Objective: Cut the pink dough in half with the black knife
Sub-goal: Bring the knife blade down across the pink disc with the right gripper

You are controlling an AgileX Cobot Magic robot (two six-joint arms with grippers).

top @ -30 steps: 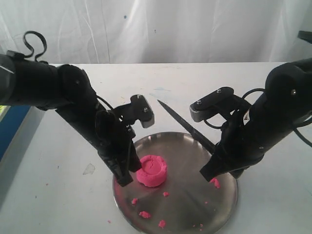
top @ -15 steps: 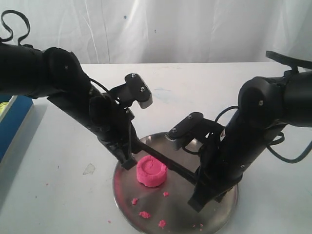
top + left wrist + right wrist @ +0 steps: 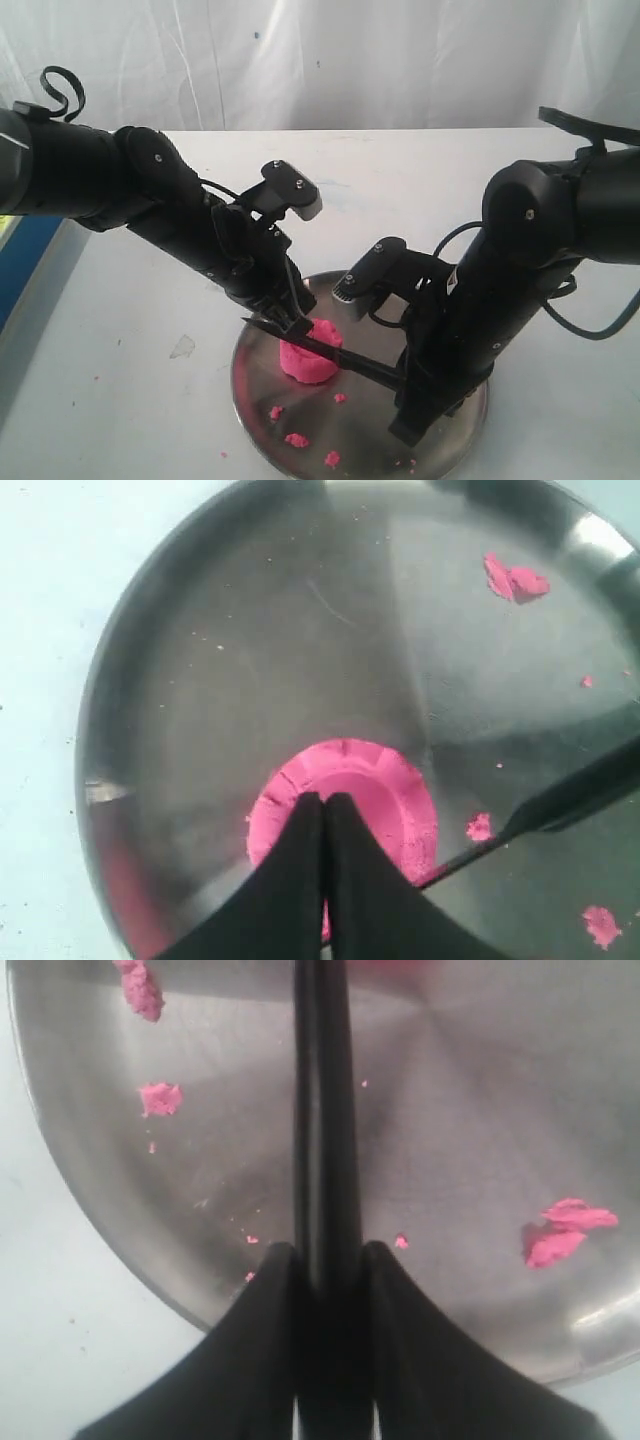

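Observation:
The pink dough (image 3: pixel 312 364) (image 3: pixel 385 790) is a whole round puck left of centre on the steel plate (image 3: pixel 370 430). The black knife (image 3: pixel 362 363) (image 3: pixel 320 1110) lies across the puck's top, with its tip past the puck's left side. My right gripper (image 3: pixel 405 388) (image 3: pixel 325 1255) is shut on the knife's handle, low over the plate's right half. The left gripper (image 3: pixel 298 325) (image 3: pixel 322 802) is shut, fingers pressed together, right on top of the puck where the blade crosses it. The blade runs out of sight under those fingers.
Small pink crumbs (image 3: pixel 297 439) (image 3: pixel 160 1098) lie scattered on the plate, mostly near its front rim. The plate rests on a white table (image 3: pixel 120 400) with a white curtain behind. A blue object (image 3: pixel 25 270) sits at the table's left edge.
The knife has dropped from beside the puck onto its top. My left gripper slid right and up from the puck's left side to its top. The right arm shifted slightly.

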